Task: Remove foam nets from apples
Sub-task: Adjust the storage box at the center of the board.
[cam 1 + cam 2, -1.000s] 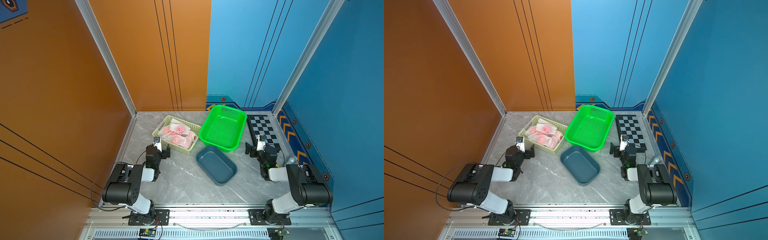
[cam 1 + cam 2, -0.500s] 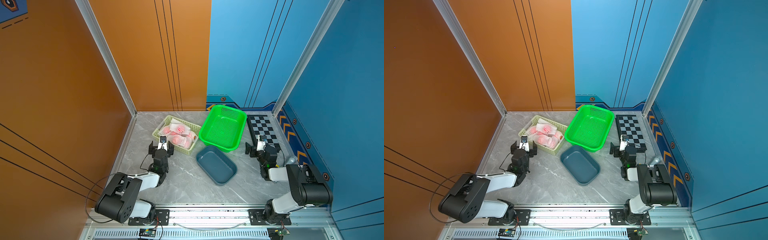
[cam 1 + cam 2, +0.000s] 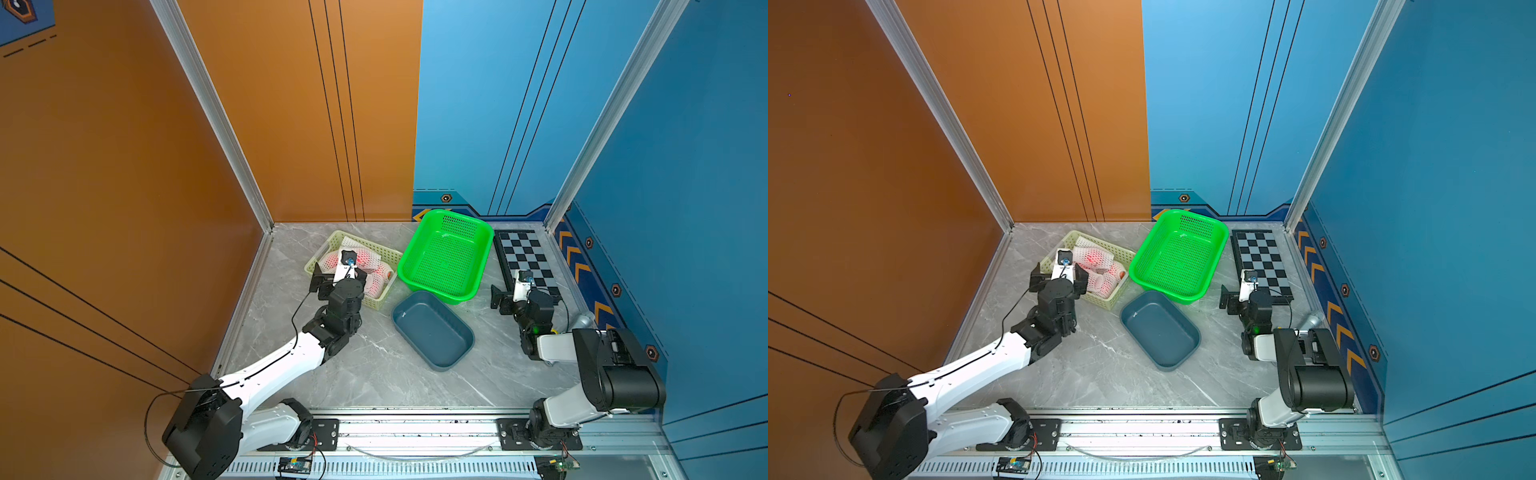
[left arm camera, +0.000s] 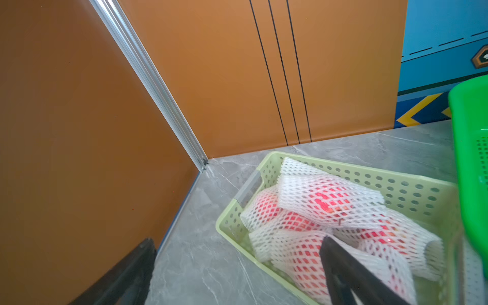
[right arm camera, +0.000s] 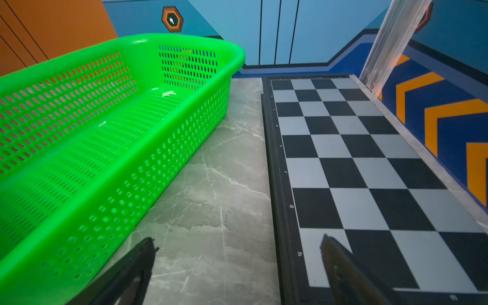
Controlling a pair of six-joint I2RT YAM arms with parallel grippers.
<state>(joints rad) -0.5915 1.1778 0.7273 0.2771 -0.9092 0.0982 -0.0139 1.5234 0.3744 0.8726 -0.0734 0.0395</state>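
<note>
– Left gripper (image 3: 338, 274): how does it stand?
– Jaws spread wide, nothing between them. It hangs at the near end of the pale perforated basket (image 4: 396, 182), one jaw over a netted apple, the other outside the rim above the grey marble surface (image 3: 374, 374). Whether it touches the mesh, I cannot tell.
– And the apples (image 4: 266, 208)?
– In that basket, toward the far left corner of the surface, piled against one another. Those I can see wear white foam nets (image 4: 327, 200), red showing through the holes.
– Right gripper (image 5: 237, 241)?
– Spread wide too, holding nothing, low over bare surface between the green basket (image 5: 79, 79) and the chessboard (image 5: 356, 158) that lies along the right edge.
– Anything else?
– A dark blue tub (image 3: 432, 328) sits mid-surface, just beside the green basket's near end.
</note>
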